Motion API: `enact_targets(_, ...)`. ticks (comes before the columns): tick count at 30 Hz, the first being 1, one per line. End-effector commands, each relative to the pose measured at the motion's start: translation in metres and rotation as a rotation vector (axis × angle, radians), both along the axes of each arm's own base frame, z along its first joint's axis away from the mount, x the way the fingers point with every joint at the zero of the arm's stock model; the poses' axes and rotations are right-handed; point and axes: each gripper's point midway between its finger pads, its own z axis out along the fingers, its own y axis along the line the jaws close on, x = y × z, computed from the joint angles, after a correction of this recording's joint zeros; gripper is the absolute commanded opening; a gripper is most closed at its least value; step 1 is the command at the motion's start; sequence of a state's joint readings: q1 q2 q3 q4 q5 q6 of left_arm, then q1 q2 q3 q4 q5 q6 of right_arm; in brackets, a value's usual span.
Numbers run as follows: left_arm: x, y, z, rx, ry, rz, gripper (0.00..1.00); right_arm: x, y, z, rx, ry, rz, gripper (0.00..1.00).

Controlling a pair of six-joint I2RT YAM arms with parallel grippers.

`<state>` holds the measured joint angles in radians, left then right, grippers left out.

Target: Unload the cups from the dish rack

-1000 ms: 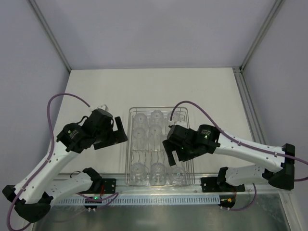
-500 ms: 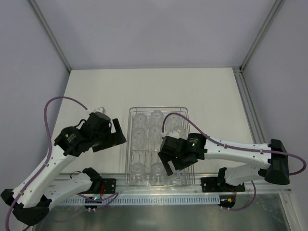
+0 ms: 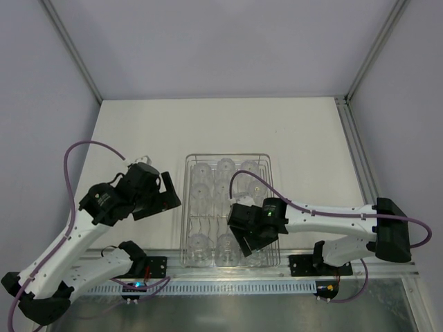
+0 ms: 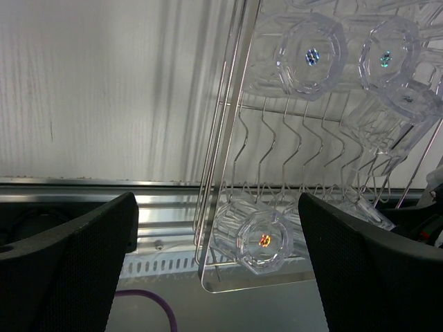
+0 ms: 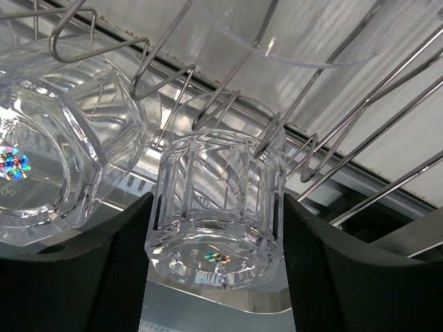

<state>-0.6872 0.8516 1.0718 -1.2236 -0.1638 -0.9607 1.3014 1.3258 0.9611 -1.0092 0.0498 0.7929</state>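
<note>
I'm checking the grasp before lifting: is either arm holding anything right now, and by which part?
The fingers of the right gripper pinch one cup by its opposite side walls, inside the dish rack. The left gripper is open, holding nothing.

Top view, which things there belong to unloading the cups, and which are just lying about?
Part of the job:
clear cups
wire dish rack
right claw, closed on one cup
left claw, open beside the rack

Just there:
purple cables
white table
perforated rail
</note>
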Motion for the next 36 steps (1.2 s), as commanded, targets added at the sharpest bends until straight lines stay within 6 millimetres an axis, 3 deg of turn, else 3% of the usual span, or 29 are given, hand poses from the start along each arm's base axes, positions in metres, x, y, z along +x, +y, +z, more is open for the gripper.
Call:
enact_targets(1, 0.002, 0.002, 0.003, -0.009, -0.024, 0.018, 1.00, 0.004, 0.001, -0.008, -0.005, -0.028, -0.005, 0.58)
enact_targets(3, 0.001, 0.003, 0.003, -0.016, -0.026, 0.026, 1.00, 0.006, 0.000, -0.012, -0.017, -0.037, -0.006, 0.49)
enact_targets(4, 0.000, 0.003, 0.003, -0.015, -0.023, 0.027, 1.00, 0.007, 0.000, -0.012, -0.021, -0.041, -0.007, 0.35)
enact_targets(6, -0.001, 0.003, 0.003, -0.026, -0.027, 0.029, 1.00, 0.009, -0.001, -0.010, -0.027, -0.052, -0.007, 0.24)
enact_targets(7, -0.002, 0.002, 0.003, -0.031, -0.027, 0.027, 1.00, 0.009, -0.002, -0.008, -0.027, -0.057, -0.010, 0.09)
enact_targets(8, -0.002, 0.002, 0.002, -0.034, -0.027, 0.025, 1.00, 0.009, -0.005, -0.006, -0.034, -0.058, -0.009, 0.04)
enact_targets(15, -0.002, -0.004, 0.011, -0.072, -0.039, 0.016, 1.00, 0.015, -0.011, 0.035, 0.022, -0.110, -0.006, 0.04)
enact_targets(23, 0.001, -0.022, 0.033, -0.192, -0.099, -0.028, 1.00, 0.019, -0.009, 0.114, 0.201, -0.177, -0.027, 0.04)
enact_targets(29, 0.001, -0.062, 0.051, -0.358, -0.128, -0.184, 1.00, 0.018, -0.015, 0.157, 0.316, -0.204, -0.056, 0.04)
enact_targets(30, -0.002, -0.078, 0.066, -0.447, -0.148, -0.253, 1.00, 0.019, -0.016, 0.162, 0.325, -0.214, -0.060, 0.04)
enact_targets(33, -0.015, -0.105, 0.080, -0.616, -0.133, -0.361, 1.00, 0.020, -0.022, 0.184, 0.382, -0.246, -0.051, 0.04)
enact_targets(34, -0.010, -0.117, 0.098, -0.705, -0.199, -0.405, 1.00, 0.022, -0.018, 0.194, 0.430, -0.262, -0.053, 0.04)
enact_targets(36, -0.018, -0.129, 0.105, -0.810, -0.176, -0.448, 1.00, 0.024, -0.017, 0.212, 0.527, -0.300, -0.047, 0.04)
